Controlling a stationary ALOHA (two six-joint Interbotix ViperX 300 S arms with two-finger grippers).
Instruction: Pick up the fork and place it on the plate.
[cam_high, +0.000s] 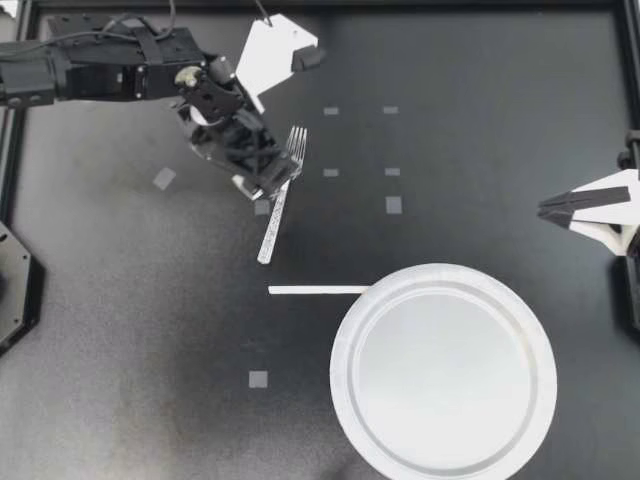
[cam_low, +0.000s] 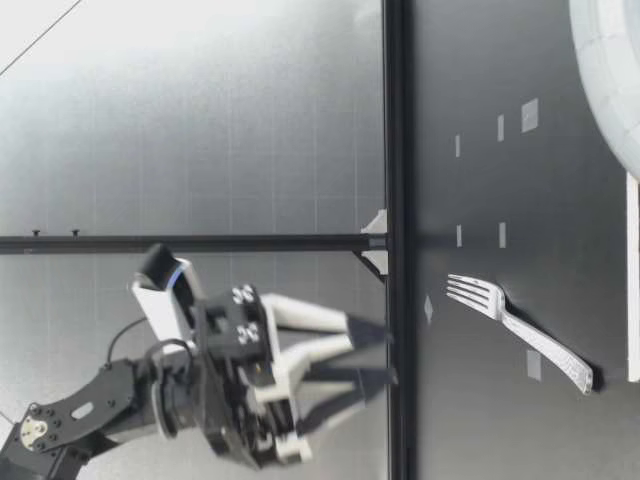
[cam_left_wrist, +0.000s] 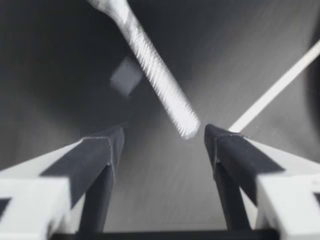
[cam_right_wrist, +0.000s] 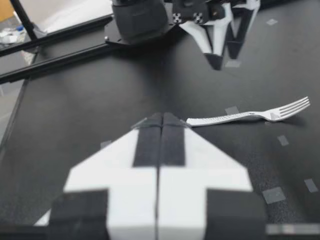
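Note:
A silver fork (cam_high: 279, 198) lies flat on the black table, tines toward the back and handle toward the plate. My left gripper (cam_high: 266, 176) hovers over its middle, open and holding nothing. In the left wrist view the fork handle (cam_left_wrist: 159, 75) lies ahead, between the spread fingers (cam_left_wrist: 100, 152), untouched. The low view shows my left gripper (cam_low: 386, 354) open above the fork (cam_low: 520, 330). The white plate (cam_high: 352, 330) sits at the front right. My right gripper (cam_high: 556, 209) rests shut near the right edge, and from it the fork (cam_right_wrist: 245, 116) lies ahead.
A white tape strip (cam_high: 318, 290) lies between the fork's handle end and the plate's rim. Several small grey tape squares (cam_high: 393, 205) dot the table. The dark frame rail (cam_low: 396, 240) borders the table's back edge.

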